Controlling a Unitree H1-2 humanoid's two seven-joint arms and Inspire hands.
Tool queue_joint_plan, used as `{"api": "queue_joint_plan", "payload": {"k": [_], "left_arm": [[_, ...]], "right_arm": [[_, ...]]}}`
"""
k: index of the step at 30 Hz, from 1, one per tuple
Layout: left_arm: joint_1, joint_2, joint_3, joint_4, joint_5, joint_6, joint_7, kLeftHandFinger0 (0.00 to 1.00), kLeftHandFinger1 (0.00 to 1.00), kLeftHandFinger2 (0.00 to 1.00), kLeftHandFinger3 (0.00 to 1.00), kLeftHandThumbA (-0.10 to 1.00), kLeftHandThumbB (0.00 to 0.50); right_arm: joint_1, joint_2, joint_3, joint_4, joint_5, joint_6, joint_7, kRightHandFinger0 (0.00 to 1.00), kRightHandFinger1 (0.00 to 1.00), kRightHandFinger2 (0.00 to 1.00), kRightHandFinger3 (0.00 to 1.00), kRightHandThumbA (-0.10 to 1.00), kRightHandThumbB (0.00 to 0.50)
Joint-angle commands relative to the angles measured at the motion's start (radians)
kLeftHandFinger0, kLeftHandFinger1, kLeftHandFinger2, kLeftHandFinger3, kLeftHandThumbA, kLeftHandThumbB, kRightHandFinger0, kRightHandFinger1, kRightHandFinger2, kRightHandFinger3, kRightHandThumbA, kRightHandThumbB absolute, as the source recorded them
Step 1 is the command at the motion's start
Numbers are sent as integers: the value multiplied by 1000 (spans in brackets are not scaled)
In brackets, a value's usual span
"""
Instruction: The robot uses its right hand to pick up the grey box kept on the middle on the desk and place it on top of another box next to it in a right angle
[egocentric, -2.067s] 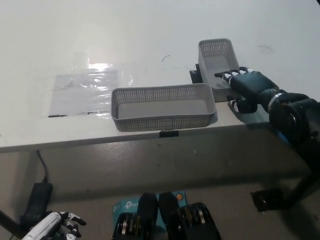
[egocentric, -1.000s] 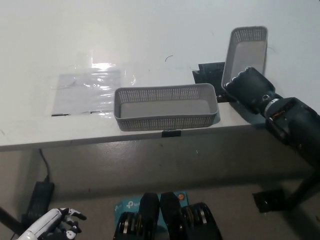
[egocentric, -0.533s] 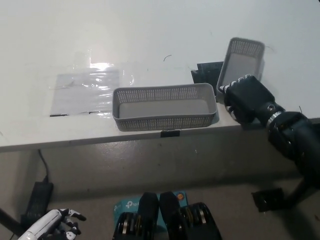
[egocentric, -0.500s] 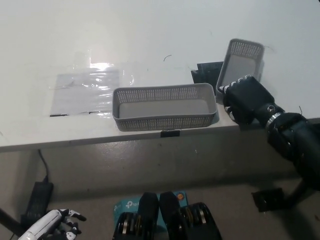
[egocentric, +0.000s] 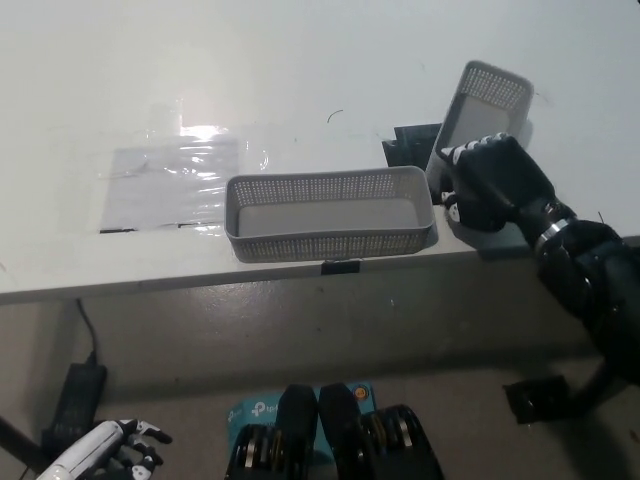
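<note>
Right hand: the black right hand (egocentric: 492, 185) is clamped on the near end of the small basket, fingers wrapped over its rim.
Small basket: the grey small basket (egocentric: 481, 100) is tilted, with its far end raised off the desk; its long axis runs away from the robot and leans slightly right.
Position: it is just right of the long basket's right end, over a black plate (egocentric: 409, 146).
Long basket: the long basket (egocentric: 328, 212) lies left to right near the desk (egocentric: 250, 60) edge, open side up.
Plastic sheet: a clear plastic sheet (egocentric: 170, 180) lies flat further left.
Left hand: the white left hand (egocentric: 118, 446) rests low at the lower left, fingers loosely apart, holding nothing.
</note>
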Motion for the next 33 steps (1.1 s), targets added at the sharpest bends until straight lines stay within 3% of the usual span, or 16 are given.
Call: {"api": "queue_joint_plan", "payload": {"k": [1, 4, 6, 9, 11, 13, 16, 18, 21, 22, 23, 28, 30, 31, 33], "left_arm": [[9, 25, 8, -24, 4, 18, -7, 478, 493, 618, 679, 281, 332], [10, 24, 9, -10, 0, -17, -1, 448, 459, 574, 676, 271, 328], [9, 25, 7, -14, 4, -11, -1, 470, 483, 601, 688, 267, 326], [12, 31, 9, -15, 6, -11, -2, 459, 478, 614, 699, 268, 323], [14, 31, 7, -19, 13, -16, 3, 419, 440, 576, 684, 259, 317], [14, 33, 6, -30, 15, 2, -3, 417, 442, 573, 699, 266, 317], [14, 31, 16, -24, -4, 0, -9, 439, 456, 577, 685, 242, 321], [15, 33, 15, -21, 1, -12, -5, 421, 438, 551, 669, 243, 323], [14, 32, 17, -18, -7, -5, -11, 441, 453, 565, 668, 238, 316], [15, 34, 13, -29, 8, 12, -7, 454, 464, 571, 669, 253, 324], [14, 35, 13, -29, 6, 12, -9, 453, 464, 572, 671, 253, 323], [2, 30, 9, -8, -2, -9, -12, 434, 453, 563, 651, 252, 329], [-1, 34, 4, -9, 6, -1, -14, 409, 430, 554, 666, 272, 329], [0, 33, 4, -10, 7, 1, -14, 408, 430, 554, 669, 273, 329], [-1, 32, 6, -5, 1, -8, -13, 421, 438, 556, 649, 257, 328]], "right_arm": [[-75, -49, -29, -58, 4, -29, -20, 0, 57, 409, 88, -100, 228], [-88, -72, -45, -83, 21, -31, 9, 0, 70, 375, 151, -100, 278], [-99, -86, -53, -105, 22, -23, 26, 0, 96, 407, 169, -100, 217], [-125, -85, -65, -99, 41, -56, 3, 0, 0, 257, 87, -100, 274], [-126, -86, -69, -147, 45, -27, 54, 0, 40, 364, 168, -100, 284], [-123, -79, -71, -193, 54, -10, 103, 0, 82, 431, 240, -100, 254], [-112, -48, -78, -271, 102, 25, 199, 0, 65, 409, 227, -100, 201], [-106, -29, -70, -301, 96, 23, 217, 0, 23, 367, 198, -100, 188], [-100, -7, -65, -334, 99, 31, 259, 0, 46, 394, 228, -100, 172], [-101, 19, -52, -346, 100, 21, 271, 0, 72, 408, 248, -100, 267], [-99, 28, -54, -351, 99, 20, 276, 0, 80, 418, 262, -100, 286], [-92, 63, -48, -351, 98, -19, 279, 0, 85, 434, 272, -100, 327], [-97, 85, -34, -334, 114, -49, 289, 0, 20, 354, 223, -100, 280], [-96, 89, -33, -336, 116, -45, 296, 0, 10, 340, 215, -100, 281], [-92, 95, -29, -343, 120, -51, 307, 0, 0, 328, 222, -100, 322]]}}
